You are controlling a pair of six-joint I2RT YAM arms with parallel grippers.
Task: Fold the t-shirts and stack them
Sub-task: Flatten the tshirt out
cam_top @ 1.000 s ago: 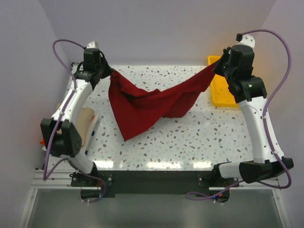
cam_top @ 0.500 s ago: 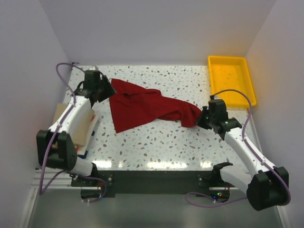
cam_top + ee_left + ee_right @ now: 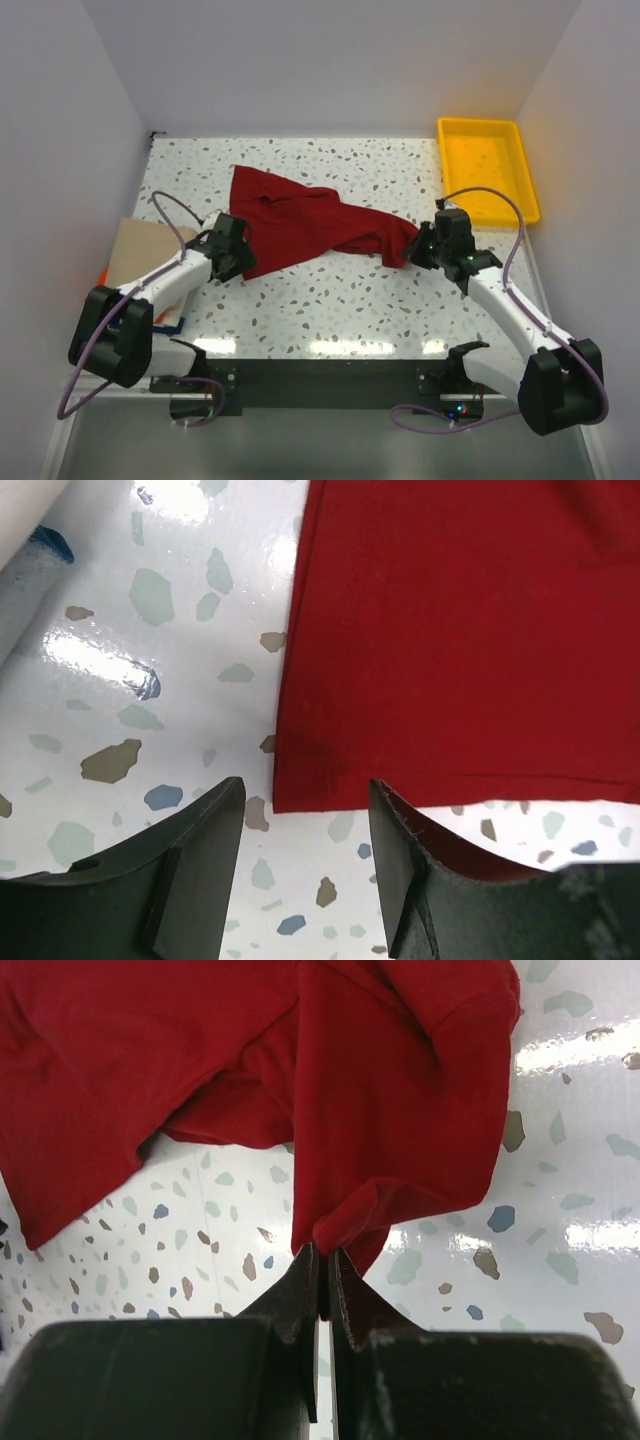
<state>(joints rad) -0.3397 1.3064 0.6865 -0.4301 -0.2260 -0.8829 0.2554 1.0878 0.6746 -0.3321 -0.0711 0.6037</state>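
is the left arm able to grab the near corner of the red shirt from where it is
Probably yes: the left pincer is open just over that corner of the red shirt, which lies flat on the table with nothing in between.

The room was brightly, evenly lit; white glare streaked the glossy table (image 3: pixel 380 300) along its near edge, shadows soft.

Top view looks down from behind on the speckled white desk (image 3: pixel 380 290); wrist views, close behind left end effector (image 3: pixel 305 790) and right end effector (image 3: pixel 322 1252), share its dark red cloth t-shirt (image 3: pixel 300 220).
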